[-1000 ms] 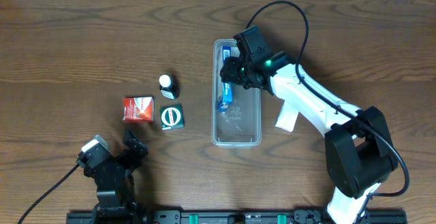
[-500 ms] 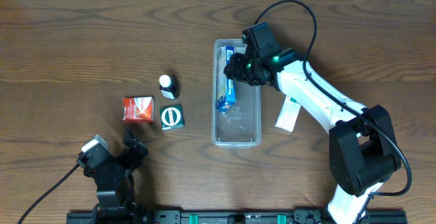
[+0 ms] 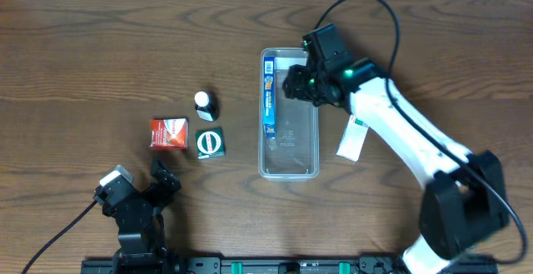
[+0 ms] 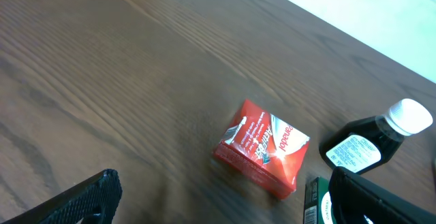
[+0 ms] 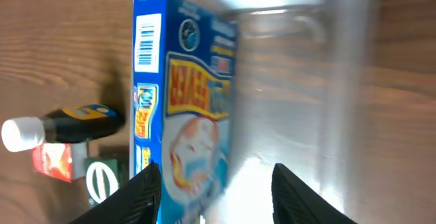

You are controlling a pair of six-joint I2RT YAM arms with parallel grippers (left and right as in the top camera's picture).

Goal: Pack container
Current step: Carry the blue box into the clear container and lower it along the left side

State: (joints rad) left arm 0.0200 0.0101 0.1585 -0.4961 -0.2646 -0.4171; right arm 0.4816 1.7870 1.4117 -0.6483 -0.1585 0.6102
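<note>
**One item in, three or four left by the look of it**

Nearest the robot, the left fingers (image 4: 75, 200) were spread apart with nothing between them, parked over bare desk (image 3: 75, 74) at the near left. I'd say that arm hadn't joined in yet.

A bit farther out, well left of the tray, three small things sat in a loose cluster on the desk. There was a red box (image 3: 168, 132), a green box (image 3: 211, 143) just to its right, and a dark bottle with a white cap (image 3: 205, 105) lying just beyond those. None of them was packed.

The container (image 3: 291, 153) lay lengthwise in the middle of the desk, with its near half bare. A blue box (image 3: 269, 99) stood on its long edge against the left wall, toward the far end, so that one counted as in. A white packet (image 3: 352, 139) lay on the desk just right of the tray, and I couldn't tell if it was meant to go in.

Farthest out, the right fingers (image 5: 300, 197) hung over the tray's far end. They were apart and just beside the blue box, not clamped on it.
</note>
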